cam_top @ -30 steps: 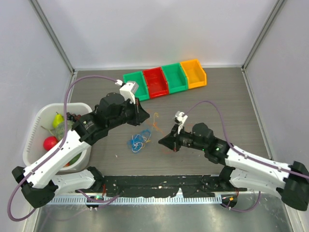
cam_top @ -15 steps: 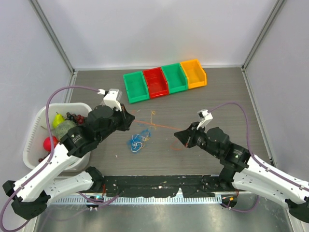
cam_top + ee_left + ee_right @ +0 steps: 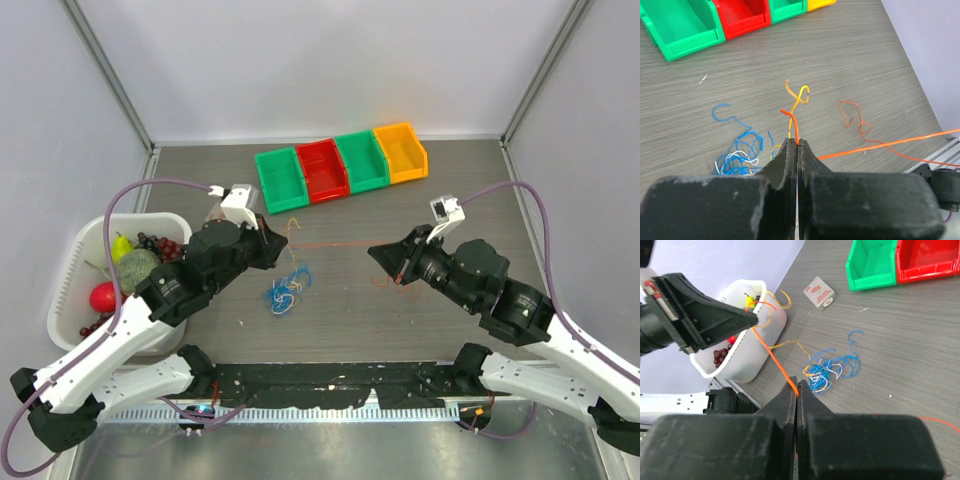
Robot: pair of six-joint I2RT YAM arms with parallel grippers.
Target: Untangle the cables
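Observation:
A thin orange cable (image 3: 330, 244) is stretched between my two grippers above the table. My left gripper (image 3: 285, 243) is shut on one end of it (image 3: 796, 131), and a yellow-orange loop (image 3: 799, 97) curls just beyond the jaws. My right gripper (image 3: 372, 253) is shut on the other end (image 3: 775, 360). The remaining cables, mostly blue with whitish and yellow strands, lie in a small tangle (image 3: 287, 290) on the table below and between the grippers, also seen in the left wrist view (image 3: 740, 150) and the right wrist view (image 3: 827, 371). A loose reddish-orange squiggle (image 3: 855, 117) rests on the table.
Four bins stand at the back: green (image 3: 281, 178), red (image 3: 322, 169), green (image 3: 361, 160), orange (image 3: 401, 152). A white basket (image 3: 75, 250) with fruit sits at the left beside the left arm. A small card (image 3: 819, 291) lies near the green bin.
Both grippers have drawn apart, left gripper leftward, right gripper right and back. The orange cable has come out of the tangle and now runs taut between them.

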